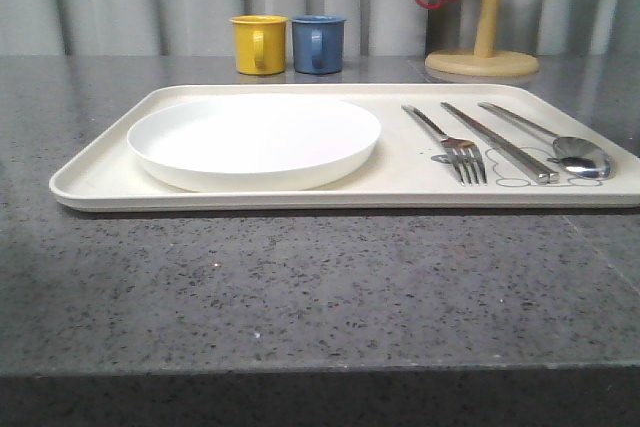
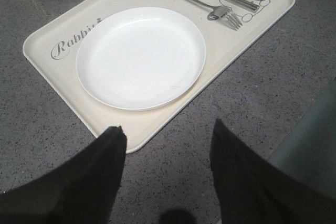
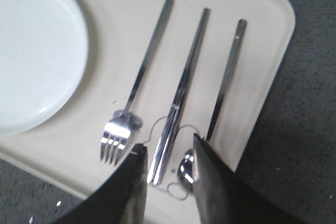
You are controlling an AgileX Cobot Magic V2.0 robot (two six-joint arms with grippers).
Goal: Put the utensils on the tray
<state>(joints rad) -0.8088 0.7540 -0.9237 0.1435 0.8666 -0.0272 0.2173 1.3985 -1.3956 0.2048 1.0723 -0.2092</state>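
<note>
Both grippers, left [image 2: 168, 145] and right [image 3: 168, 156], are held apart, gripping nothing. On the tray [image 1: 100, 172], fork [image 1: 447, 139], chopsticks [image 1: 497, 140] and spoon [image 1: 555, 142] are laid parallel at three o'clock of the plate [image 1: 255, 139], handles pointing toward eleven o'clock.

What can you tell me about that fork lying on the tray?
The fork is slim, shiny metal, likely steel, with a long, straight, narrow handle and four tines. It lies flat on the cream tray, between the white plate and the chopsticks, roughly parallel to the chopsticks, tines toward the tray's near edge. It rests only on the tray, apart from its neighbours. The right gripper hovers over the chopsticks and spoon.
</note>
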